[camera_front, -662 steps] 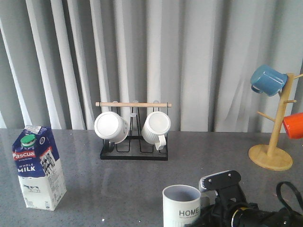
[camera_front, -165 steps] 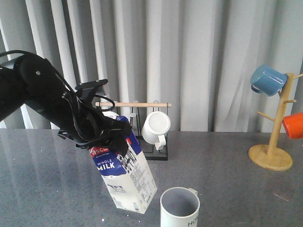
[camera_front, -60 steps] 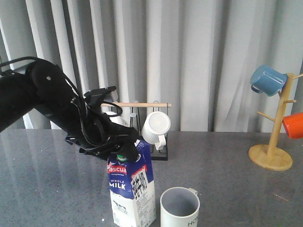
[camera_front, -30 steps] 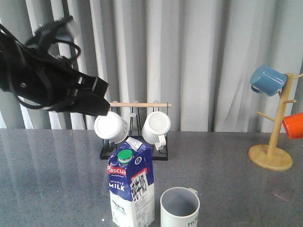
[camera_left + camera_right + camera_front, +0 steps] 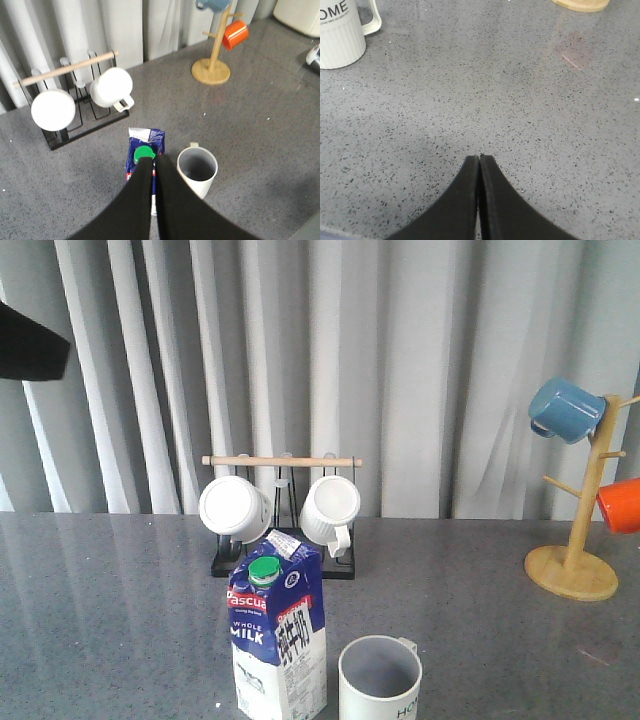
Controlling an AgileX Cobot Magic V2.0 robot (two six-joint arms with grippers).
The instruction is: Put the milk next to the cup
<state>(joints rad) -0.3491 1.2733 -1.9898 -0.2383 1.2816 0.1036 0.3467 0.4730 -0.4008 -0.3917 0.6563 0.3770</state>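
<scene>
The milk point(image 5: 278, 640), a blue and white carton with a green cap, stands upright on the grey table, free of any grip. Just to its right, a small gap away, stands the cup point(image 5: 380, 680), a pale smooth mug with a grey inside. In the left wrist view my left gripper point(image 5: 154, 159) hovers high above the milk point(image 5: 150, 137) and the cup point(image 5: 197, 167), fingers nearly together and holding nothing. In the front view only a dark piece of the left arm point(image 5: 25, 345) shows at the upper left. My right gripper point(image 5: 479, 156) is shut and empty, low over the table, away from the cup point(image 5: 337, 35).
A black rack point(image 5: 283, 562) with a wooden bar holds two plain white mugs behind the milk. A wooden mug tree point(image 5: 578, 550) at the right carries a blue mug point(image 5: 563, 408) and an orange mug point(image 5: 620, 505). Grey curtains close off the back.
The left gripper set the milk upright beside the cup, let go, and rose up and to the left, almost out of the front view. Milk and cup stay put.
</scene>
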